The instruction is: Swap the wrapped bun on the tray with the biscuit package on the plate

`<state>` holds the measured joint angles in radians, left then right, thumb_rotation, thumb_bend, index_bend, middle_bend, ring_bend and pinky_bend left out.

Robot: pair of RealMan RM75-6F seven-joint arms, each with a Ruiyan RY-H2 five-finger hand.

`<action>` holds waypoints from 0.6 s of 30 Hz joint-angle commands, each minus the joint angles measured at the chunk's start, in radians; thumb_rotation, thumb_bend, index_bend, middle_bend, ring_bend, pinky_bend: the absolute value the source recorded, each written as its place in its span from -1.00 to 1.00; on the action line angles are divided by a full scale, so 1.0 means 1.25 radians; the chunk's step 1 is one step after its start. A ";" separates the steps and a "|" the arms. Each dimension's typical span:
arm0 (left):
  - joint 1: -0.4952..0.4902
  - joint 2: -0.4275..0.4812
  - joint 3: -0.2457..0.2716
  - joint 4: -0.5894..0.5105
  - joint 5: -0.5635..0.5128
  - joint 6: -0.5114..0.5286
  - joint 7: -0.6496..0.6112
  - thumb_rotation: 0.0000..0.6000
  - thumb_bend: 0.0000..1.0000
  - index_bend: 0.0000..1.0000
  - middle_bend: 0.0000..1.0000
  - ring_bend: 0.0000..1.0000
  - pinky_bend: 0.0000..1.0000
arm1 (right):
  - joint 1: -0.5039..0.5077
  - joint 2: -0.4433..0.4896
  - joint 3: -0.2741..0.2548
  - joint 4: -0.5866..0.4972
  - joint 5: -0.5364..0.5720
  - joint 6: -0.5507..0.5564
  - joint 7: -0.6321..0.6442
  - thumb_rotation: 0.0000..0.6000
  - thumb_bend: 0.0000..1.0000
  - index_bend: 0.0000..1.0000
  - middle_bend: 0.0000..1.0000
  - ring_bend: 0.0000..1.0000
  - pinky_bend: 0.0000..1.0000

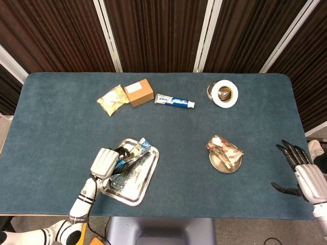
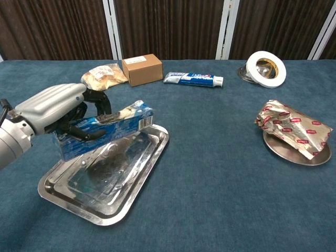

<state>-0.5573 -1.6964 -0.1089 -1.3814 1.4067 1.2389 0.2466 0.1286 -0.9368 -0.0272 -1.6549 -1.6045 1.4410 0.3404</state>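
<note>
Left hand gripping blue biscuit pack, tilted, above tray. Foil-wrapped bun on plate. Right hand spread, holding nothing.

The left hand covers the near end of the biscuit package, and its arm runs off the chest view's left edge. The right hand is cut by the head view's right edge and falls outside the chest view. The label print on the cardboard box is too small to read.
</note>
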 commanded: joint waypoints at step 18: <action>0.075 0.135 0.044 -0.254 -0.005 0.012 -0.011 0.91 -0.46 -1.00 -1.00 -1.00 -0.77 | -0.006 -0.016 -0.009 -0.026 -0.029 -0.007 -0.075 1.00 -0.47 -1.00 -1.00 -1.00 -1.00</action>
<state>-0.4657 -1.5207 -0.0493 -1.7057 1.4000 1.2533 0.2495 0.1220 -0.9572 -0.0379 -1.6868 -1.6397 1.4318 0.2480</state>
